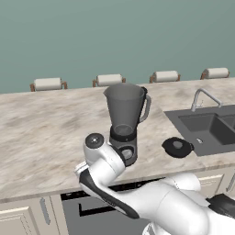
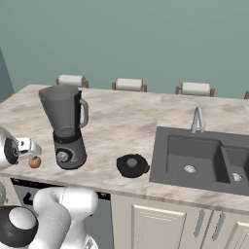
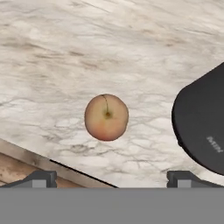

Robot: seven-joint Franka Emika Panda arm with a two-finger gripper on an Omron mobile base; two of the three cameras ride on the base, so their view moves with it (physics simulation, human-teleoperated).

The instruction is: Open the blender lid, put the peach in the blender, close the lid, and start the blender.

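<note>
Clearly, the relation that mattered most for us was the one between the tool (image 3: 112,177) and the peach (image 3: 106,117). In the hand view the peach lay straight ahead along the line of the tool, almost centred between the two dark fingertips (image 3: 40,178), which stood far apart at the two sides. So the tool was wide open and held nothing. The peach was round, with its small stem side turned toward the camera, so it had no long axis that we needed to match; we judged that a straight descent would put the fingertips on both sides of it.

The peach rested on the marble tabletop (image 3: 65,52), close to the front edge, and it was apart from the tool. In the right base view we saw the peach (image 2: 34,162) just under the hand, to the left of the blender (image 2: 65,127) and near its base. The same dark base (image 3: 201,127) appeared at the right of the hand view, close to the fruit but not touching it.

The blender lid (image 2: 132,165) lay on the tabletop between the blender and the sink (image 2: 160,160), and the jar stood open on top.
</note>
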